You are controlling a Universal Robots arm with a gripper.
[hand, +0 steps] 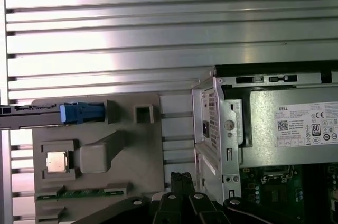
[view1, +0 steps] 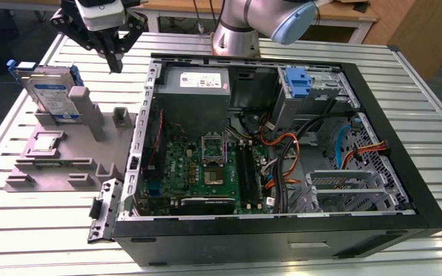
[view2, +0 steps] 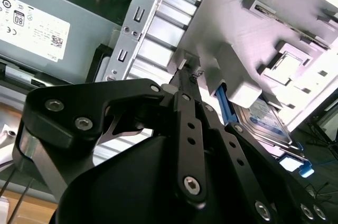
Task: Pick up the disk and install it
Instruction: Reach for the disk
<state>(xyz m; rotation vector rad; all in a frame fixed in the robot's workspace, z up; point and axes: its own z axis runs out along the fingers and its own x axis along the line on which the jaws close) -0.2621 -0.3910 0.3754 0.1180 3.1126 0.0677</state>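
I'm hovering near the disk (view1: 52, 95), jaws together, empty; it's looking stiff, heavyish (shock-sensitive), so I'm favouring its blue-framed edges.

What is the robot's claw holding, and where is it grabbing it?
Nothing. The claw is shut and empty, and the disk stands apart from it in the grey holder.

signs | white printed sticker (hand: 309, 123), power supply (hand: 264, 129) | blue-and-white label (view1: 54, 100), disk (view1: 48, 85) | small print unreadable
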